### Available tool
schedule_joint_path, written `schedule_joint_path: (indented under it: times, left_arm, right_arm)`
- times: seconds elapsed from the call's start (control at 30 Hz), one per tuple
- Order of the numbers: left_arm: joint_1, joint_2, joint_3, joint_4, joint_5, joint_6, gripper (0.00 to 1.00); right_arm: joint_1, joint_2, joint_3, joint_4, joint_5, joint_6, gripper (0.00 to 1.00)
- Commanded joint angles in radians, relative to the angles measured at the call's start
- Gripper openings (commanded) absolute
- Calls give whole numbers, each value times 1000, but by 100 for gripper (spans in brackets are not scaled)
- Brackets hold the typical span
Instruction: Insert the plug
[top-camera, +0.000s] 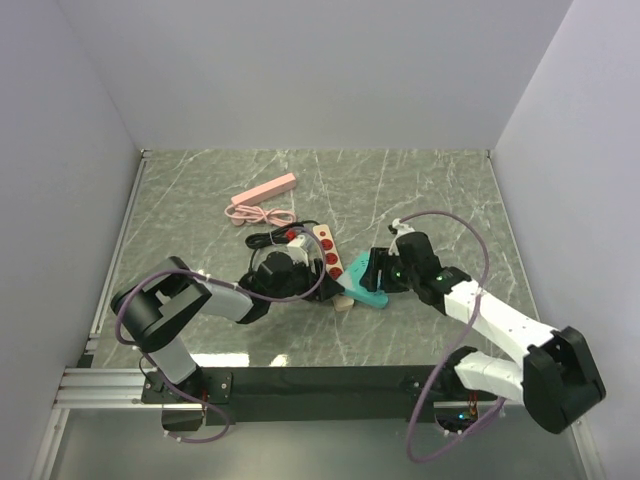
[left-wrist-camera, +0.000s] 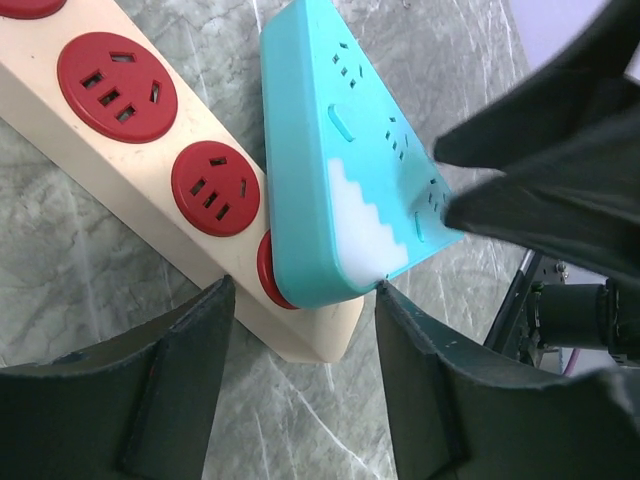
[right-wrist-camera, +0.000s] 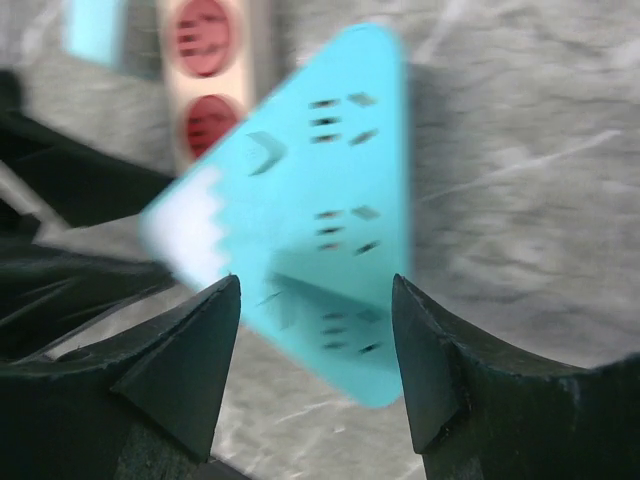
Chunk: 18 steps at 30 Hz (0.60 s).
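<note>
Right end effector (right-wrist-camera: 315, 290): we logged it spread either side of the turquoise triangular plastic socket block (right-wrist-camera: 320, 170), long axis slanting across the gap, corner overlapping the cream red-socketed strip (left-wrist-camera: 315, 335). Left end effector (left-wrist-camera: 305, 290): spread, facing that corner. Plug: unseen.

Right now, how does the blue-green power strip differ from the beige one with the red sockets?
Colour: the turquoise strip has a white stepped patch at one end; the beige strip is plain cream. Sockets: the turquoise strip's slots sit flush in its face, the beige strip's in round red discs. Pose: the turquoise strip's end overlaps the beige strip's end, partly hiding a red socket. Both are multi-socket power strips.
</note>
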Motion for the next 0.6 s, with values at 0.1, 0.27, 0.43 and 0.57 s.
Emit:
schedule_joint_path:
  times: [0.1, 0.27, 0.43, 0.57]
  left_arm:
    - [3, 25, -41, -123, -91, 17, 57]
    - [8, 42, -58, -95, -81, 0, 54]
    - [12, 44, -68, -87, -76, -1, 52]
    - [14, 55, -73, -74, -70, -6, 49]
  right_arm:
    - [76, -50, 27, 22, 86, 31, 66]
    - [133, -2, 51, 65, 124, 39, 63]
    - [168, 33, 76, 109, 156, 42, 54]
    - [190, 74, 112, 109, 185, 47, 44]
